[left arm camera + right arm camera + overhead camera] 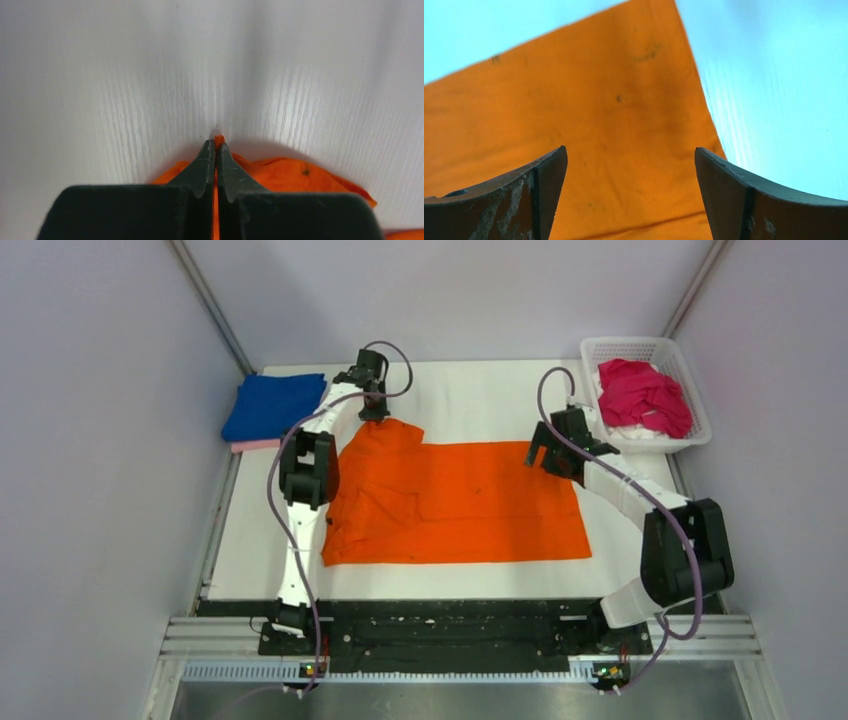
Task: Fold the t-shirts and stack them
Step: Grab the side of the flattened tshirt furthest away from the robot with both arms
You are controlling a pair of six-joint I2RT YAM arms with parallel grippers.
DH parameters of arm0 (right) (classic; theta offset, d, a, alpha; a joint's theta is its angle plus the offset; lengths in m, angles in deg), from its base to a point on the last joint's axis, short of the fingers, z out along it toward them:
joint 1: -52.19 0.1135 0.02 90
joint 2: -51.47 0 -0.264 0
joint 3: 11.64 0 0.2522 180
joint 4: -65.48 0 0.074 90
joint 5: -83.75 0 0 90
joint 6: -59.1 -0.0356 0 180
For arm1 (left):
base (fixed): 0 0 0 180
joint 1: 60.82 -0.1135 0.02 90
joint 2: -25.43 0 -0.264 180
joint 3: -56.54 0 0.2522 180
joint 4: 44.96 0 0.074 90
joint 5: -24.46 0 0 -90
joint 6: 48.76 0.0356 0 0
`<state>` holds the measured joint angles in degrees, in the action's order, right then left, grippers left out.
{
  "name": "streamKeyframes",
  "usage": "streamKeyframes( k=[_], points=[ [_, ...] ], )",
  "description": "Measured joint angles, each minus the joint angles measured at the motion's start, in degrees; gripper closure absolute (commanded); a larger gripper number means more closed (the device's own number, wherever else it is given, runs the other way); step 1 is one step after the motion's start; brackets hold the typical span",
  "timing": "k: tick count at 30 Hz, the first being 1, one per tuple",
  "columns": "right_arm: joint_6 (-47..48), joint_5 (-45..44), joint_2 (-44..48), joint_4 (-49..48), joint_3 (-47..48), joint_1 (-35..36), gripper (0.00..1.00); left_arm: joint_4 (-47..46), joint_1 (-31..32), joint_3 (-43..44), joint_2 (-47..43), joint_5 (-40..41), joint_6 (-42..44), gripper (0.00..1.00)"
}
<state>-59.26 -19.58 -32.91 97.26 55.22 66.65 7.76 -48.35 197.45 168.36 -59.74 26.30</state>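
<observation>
An orange t-shirt [470,502] lies spread on the white table, partly folded at its left end. My left gripper [375,412] is shut on the far left corner of the orange t-shirt [285,172], with cloth pinched between the fingertips. My right gripper [547,452] is open and empty just above the shirt's far right corner [624,110]. A folded royal blue t-shirt [272,405] lies on a pale pink one [255,445] at the far left. A magenta t-shirt [645,397] sits in the basket.
A white lattice basket [690,435] stands at the far right corner of the table, with something white under the magenta cloth. Grey walls close in on both sides. A black rail runs along the table's near edge [450,625].
</observation>
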Motion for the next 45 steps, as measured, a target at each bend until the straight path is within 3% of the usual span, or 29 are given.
streamKeyframes(
  k=[12, 19, 26, 37, 41, 45],
  points=[
    [1.2, -9.31, -26.18, 5.84, 27.93, -2.78, 0.2, -8.24, 0.87, -25.46, -21.75, -4.28, -1.4, 1.0],
    [2.84, -11.78, -37.92, 7.32, 38.32, -3.41, 0.28, -14.97, 1.01, -37.4, -33.62, -8.57, -3.02, 1.0],
    [2.8, -12.31, -39.23, 6.25, 38.34, -3.41, 0.37, -16.2, 1.57, -42.05, -35.45, -12.39, -3.5, 1.0],
    [2.14, -12.85, -33.51, 2.4, 28.92, -3.41, 0.44, -15.63, 2.54, -46.56, -41.29, -13.46, -4.74, 1.0],
    [2.21, -12.96, -32.94, 1.9, 27.89, -3.39, 0.56, -15.67, 2.75, -47.87, -43.82, -13.42, -4.94, 1.0],
    [2.38, -12.9, -32.94, 1.73, 27.87, -3.41, 0.76, -15.78, 2.89, -48.37, -44.3, -13.44, -5.11, 1.0]
  ],
)
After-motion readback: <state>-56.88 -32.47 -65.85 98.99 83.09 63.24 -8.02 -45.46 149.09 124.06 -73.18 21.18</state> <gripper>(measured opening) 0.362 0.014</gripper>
